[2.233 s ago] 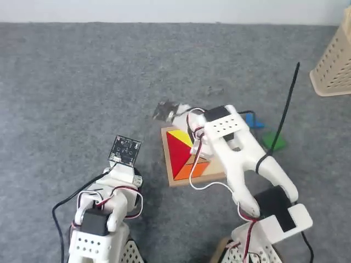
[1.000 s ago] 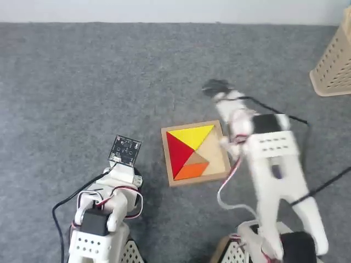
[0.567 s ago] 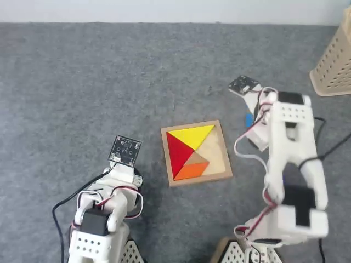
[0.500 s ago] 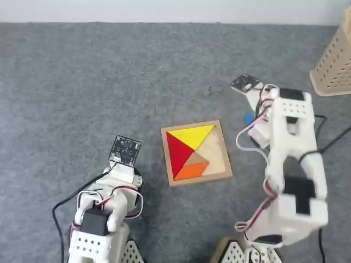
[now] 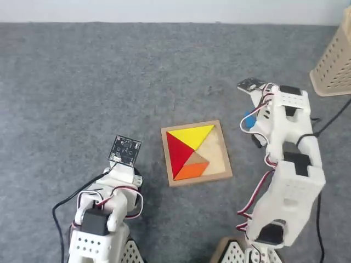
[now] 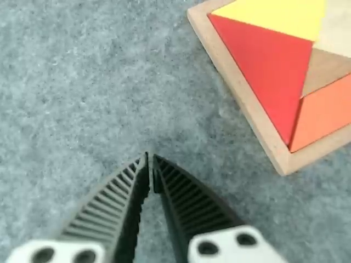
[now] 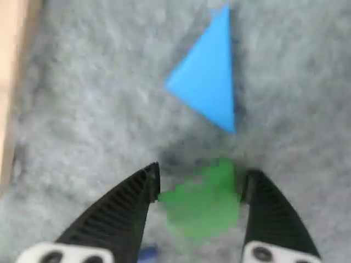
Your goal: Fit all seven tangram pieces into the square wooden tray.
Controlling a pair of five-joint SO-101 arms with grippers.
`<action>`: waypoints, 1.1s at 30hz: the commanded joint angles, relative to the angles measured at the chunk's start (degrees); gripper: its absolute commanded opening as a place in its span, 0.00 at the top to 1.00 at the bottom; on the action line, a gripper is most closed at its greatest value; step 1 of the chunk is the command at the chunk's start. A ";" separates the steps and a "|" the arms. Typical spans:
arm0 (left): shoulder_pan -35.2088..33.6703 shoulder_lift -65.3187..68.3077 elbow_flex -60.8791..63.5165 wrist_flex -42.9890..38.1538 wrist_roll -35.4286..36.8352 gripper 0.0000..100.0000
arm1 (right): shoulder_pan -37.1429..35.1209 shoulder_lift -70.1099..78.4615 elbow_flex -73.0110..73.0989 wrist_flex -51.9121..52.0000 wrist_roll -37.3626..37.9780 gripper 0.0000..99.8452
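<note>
Straddling green piece (image 7: 200, 200) on fuzzy carpet (image 7: 82, 82), ribbed right fingers (image 7: 118, 211) wide; left fingers (image 6: 126, 203) closed

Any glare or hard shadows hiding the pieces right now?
High view: even light, no glare on the tray. Right wrist view: soft shadow edges the green piece inside the right gripper; blue triangle well lit. Left wrist view: red triangle glare-free.

tray (image 5: 165, 159): square, light wood, flat on the grey surface (image 5: 82, 82), slightly rotated
yellow triangle (image 5: 192, 135): large, seated along the tray's far edge
red triangle (image 5: 176, 153): large, seated on the left side, edge to edge with yellow
orange piece (image 5: 192, 171): small, near edge, against red
blue triangle (image 7: 211, 82): loose, flat, right of the tray
green piece (image 7: 200, 200): flat, just beside blue, between the spread fingers of the right gripper (image 7: 200, 174)
</note>
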 commanded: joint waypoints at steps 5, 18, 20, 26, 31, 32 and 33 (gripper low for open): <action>-0.35 -1.14 -1.01 0.35 0.53 0.99 | 0.75 0.48 -1.93 -0.22 -0.53 0.80; -0.35 -1.14 -1.01 0.35 0.53 0.99 | 3.91 -5.32 -4.31 7.87 2.02 0.72; -0.35 -1.14 -1.01 0.35 0.53 0.99 | 4.26 -7.52 -4.31 8.22 1.93 0.72; -0.35 -1.14 -1.01 0.35 0.53 0.99 | 9.36 -15.87 -3.69 15.78 -3.16 0.75; -0.35 -1.14 -1.01 0.35 0.53 0.99 | 11.12 -24.75 6.77 12.44 -10.90 0.75; -0.35 -1.14 -1.01 0.35 0.53 0.99 | 10.95 -26.68 10.29 9.98 -12.57 0.75; -0.35 -1.14 -1.01 0.35 0.53 0.99 | 10.86 -28.53 13.71 7.16 -14.24 0.75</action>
